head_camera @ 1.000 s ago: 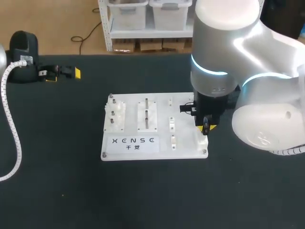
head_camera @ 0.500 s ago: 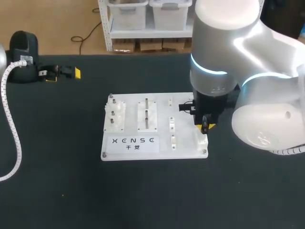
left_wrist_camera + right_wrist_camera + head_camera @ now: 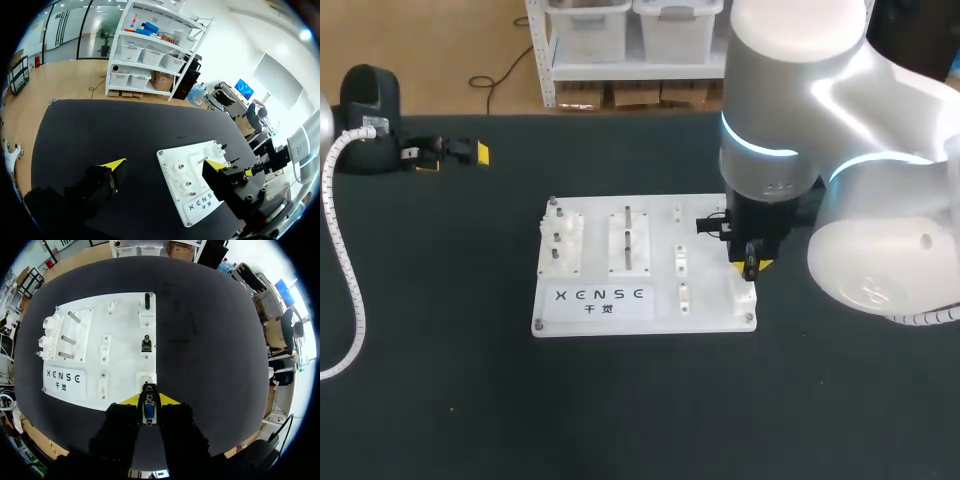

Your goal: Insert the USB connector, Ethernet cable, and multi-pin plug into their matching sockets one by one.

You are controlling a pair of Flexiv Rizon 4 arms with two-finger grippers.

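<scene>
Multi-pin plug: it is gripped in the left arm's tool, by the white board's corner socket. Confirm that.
Wrong arm. The metal multi-pin plug with a blue face is gripped in the right arm's tool, by the flat white board's corner socket. The right wrist view shows it.

Your right arm [image 3: 820,130] is bulky and glossy white, built from rounded cylindrical joints, and you can see thin rings of cyan light [image 3: 760,150] glowing at the joint seams. Its gripper [image 3: 752,265] is black and blocky with yellow tips. On your left arm, look for a black housing [image 3: 370,100], a white ribbed cable hose [image 3: 342,250] and a black gripper [image 3: 455,155] with yellow wedge tips.
</scene>
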